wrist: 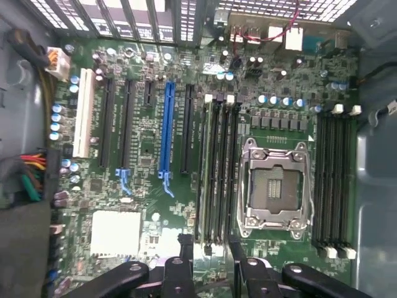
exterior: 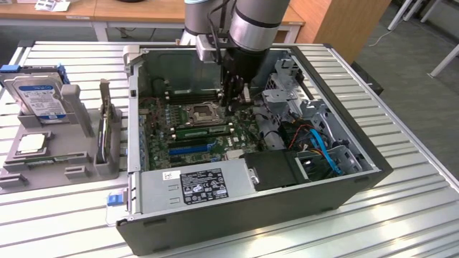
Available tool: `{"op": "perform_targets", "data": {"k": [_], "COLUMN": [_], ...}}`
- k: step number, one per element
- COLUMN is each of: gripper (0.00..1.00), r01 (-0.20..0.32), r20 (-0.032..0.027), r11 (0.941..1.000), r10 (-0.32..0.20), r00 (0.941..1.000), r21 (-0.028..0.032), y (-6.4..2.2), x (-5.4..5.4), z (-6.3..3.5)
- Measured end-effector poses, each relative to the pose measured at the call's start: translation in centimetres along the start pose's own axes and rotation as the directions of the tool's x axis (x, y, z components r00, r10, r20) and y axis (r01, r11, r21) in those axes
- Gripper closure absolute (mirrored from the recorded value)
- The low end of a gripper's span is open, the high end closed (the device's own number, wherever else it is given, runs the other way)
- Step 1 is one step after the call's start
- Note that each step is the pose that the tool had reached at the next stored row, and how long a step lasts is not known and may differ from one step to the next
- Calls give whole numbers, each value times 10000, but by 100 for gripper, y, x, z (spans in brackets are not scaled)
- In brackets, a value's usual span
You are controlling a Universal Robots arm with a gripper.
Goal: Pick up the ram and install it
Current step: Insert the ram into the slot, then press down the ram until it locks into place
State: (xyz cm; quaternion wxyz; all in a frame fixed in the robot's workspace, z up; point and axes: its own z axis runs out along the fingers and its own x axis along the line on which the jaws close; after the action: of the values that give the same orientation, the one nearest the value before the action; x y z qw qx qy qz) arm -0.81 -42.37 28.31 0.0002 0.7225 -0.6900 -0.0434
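- Ram point(wrist: 203, 167) stood on edge in a memory slot on the motherboard point(wrist: 142, 186), close ahead of the gripper point(wrist: 209, 247) and lower than it.
- Gripper jaws were partly open and held nothing. The fingers point(wrist: 185, 248) stood one to each side of the slot bank at the ram's closer end.
- Long axis of the ram ran straight away from the gripper, parallel to the neighbouring empty slots and to the blue slot point(wrist: 166, 130).
- Whether the ram was pressed fully home, or its end latches closed, could not be told.
- Processor socket point(wrist: 276, 183) lay just beside the slot bank on one side. The long card slots lay on the other side, so sideways room at board level appeared narrow.
- Second bank of memory slots point(wrist: 335, 180) lay past the socket, near the case wall point(wrist: 375, 155).
- In the exterior view, the arm point(exterior: 255, 21) reached down through the open side of the case. The drive cage point(exterior: 287, 91) stood near the gripper on the exterior view's right, so the open room lay mainly straight upward.
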Motion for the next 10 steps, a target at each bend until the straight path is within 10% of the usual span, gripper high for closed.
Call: {"op": "perform_targets", "data": {"k": [10], "gripper": [66], "r01": [0], "r20": [-3], "r11": [10000], "r10": [0], "r00": [10000], "r21": [0], "y": [0], "x": [0], "z": [-1]}}
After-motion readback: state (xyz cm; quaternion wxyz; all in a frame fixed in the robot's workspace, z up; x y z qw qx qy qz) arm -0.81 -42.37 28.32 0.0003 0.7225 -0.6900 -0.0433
